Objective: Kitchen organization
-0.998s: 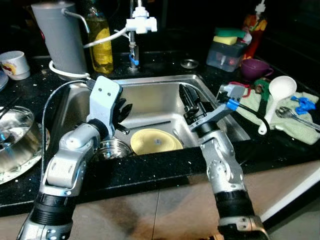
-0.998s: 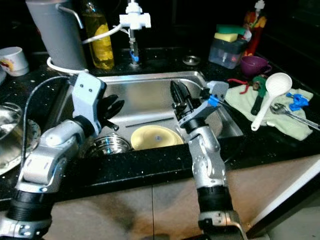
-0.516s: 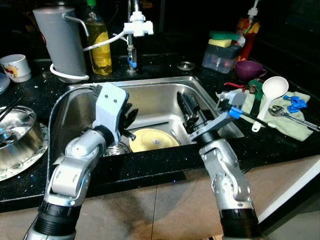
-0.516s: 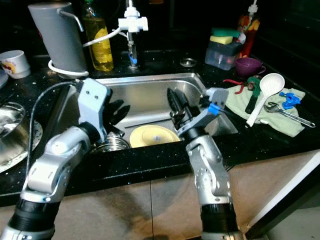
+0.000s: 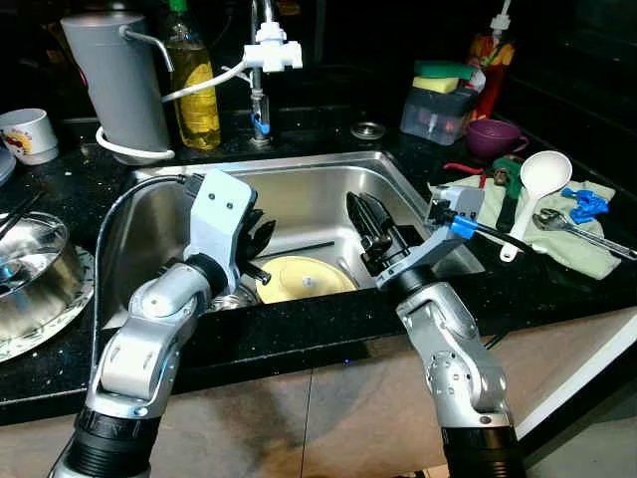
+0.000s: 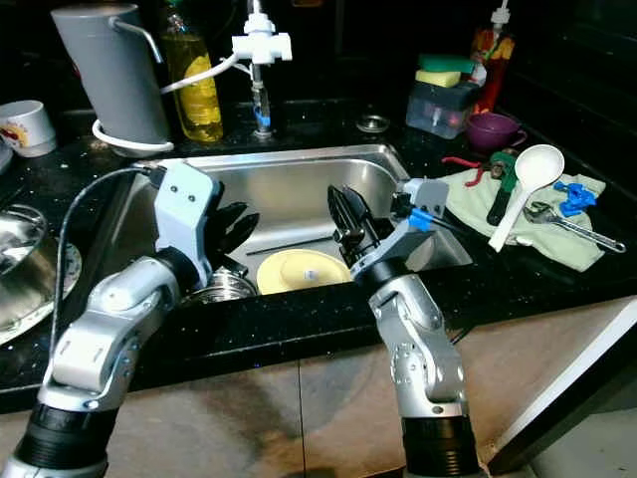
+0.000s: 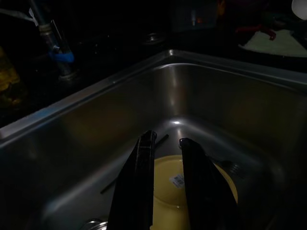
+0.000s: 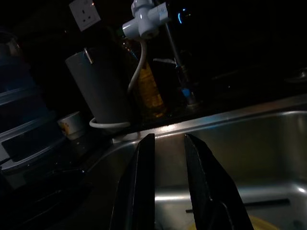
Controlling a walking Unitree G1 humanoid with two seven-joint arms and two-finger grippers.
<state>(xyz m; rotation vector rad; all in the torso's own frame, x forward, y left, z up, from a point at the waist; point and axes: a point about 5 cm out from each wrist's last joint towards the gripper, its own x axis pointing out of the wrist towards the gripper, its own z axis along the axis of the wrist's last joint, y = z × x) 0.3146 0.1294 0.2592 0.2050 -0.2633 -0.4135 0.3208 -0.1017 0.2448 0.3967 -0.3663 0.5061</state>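
Two grippers hang over the steel sink (image 5: 299, 189): the left gripper (image 5: 257, 235) and right gripper (image 5: 373, 221), each with fingers slightly parted and holding nothing. Between and below them a yellow plate (image 5: 304, 279) lies on the sink floor.

You see two silver, rounded, segmented arms with black ribbed collars near the base; the left tool (image 5: 257, 235) sits behind a pale grey wrist housing with two small dark screw holes, and a black cable loops from it; the right tool (image 5: 373, 221) carries a grey wrist block with a blue fitting; each tool has two long black fingers (image 7: 139, 187).
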